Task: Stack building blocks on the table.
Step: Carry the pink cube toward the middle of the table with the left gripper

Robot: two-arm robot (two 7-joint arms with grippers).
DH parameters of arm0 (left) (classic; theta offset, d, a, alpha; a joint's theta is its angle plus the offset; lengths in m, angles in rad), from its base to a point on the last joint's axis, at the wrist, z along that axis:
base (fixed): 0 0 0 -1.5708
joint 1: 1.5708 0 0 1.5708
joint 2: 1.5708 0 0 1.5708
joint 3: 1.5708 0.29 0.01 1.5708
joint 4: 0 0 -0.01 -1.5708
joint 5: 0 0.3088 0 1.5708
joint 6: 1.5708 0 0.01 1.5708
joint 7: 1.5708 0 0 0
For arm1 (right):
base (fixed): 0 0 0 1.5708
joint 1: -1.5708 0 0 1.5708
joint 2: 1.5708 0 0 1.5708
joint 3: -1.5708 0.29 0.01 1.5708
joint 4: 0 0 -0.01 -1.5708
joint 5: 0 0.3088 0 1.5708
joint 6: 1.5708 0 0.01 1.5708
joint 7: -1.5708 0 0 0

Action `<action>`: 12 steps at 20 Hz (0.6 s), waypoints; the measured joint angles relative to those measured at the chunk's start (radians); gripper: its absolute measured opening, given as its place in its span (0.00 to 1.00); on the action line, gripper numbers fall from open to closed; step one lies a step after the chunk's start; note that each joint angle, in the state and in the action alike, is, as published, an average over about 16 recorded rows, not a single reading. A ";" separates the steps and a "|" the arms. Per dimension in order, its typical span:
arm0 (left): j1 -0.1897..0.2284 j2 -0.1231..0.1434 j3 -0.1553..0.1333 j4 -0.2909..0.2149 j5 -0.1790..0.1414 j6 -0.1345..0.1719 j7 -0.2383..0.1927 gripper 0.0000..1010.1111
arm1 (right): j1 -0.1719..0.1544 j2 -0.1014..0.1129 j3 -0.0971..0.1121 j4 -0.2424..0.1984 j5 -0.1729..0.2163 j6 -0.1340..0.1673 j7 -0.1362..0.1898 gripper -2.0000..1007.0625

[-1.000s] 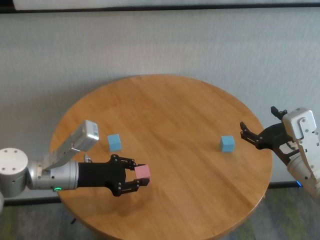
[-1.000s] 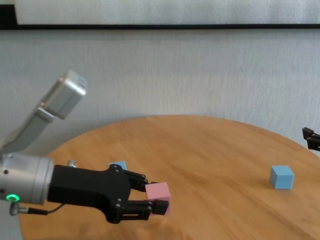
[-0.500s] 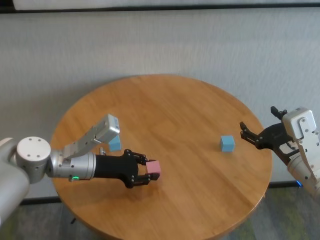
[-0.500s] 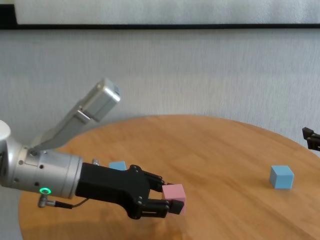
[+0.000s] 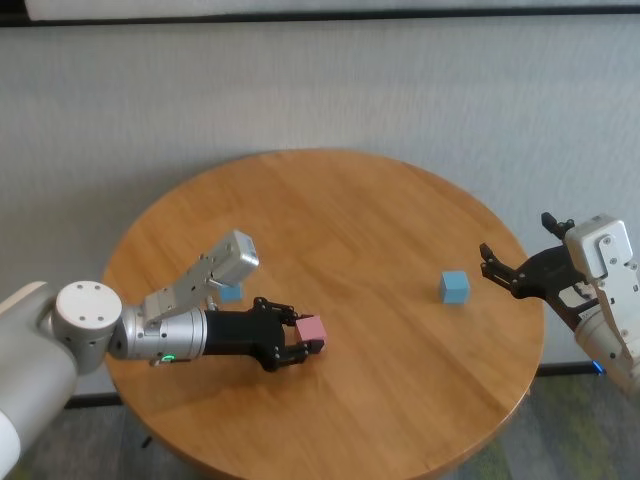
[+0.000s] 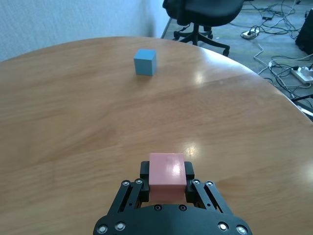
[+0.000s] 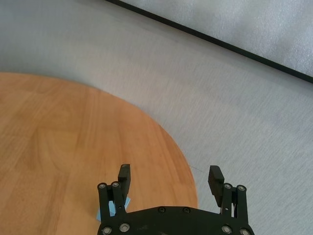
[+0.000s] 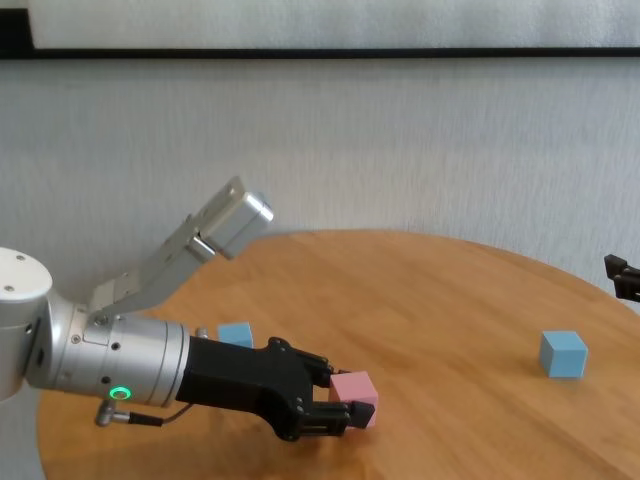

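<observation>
One pink block (image 5: 312, 328) pinched in left hand (image 5: 300, 336), two blue blocks (image 5: 455, 287) (image 5: 230, 292), right hand (image 5: 497, 266) spread.

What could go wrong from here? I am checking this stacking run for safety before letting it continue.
1. The left end effector grips the pink block across most of its sides, as the left wrist view shows, but it might still twist or slip during placement.
2. The blue block lies close to the open right end effector, which could nudge it.
3. The left arm partly hides the other blue block from the head camera.
</observation>
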 joint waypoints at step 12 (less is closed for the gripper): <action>0.075 0.010 -0.062 -0.128 0.006 0.163 0.157 0.40 | 0.000 0.000 0.000 0.000 0.000 0.000 0.000 1.00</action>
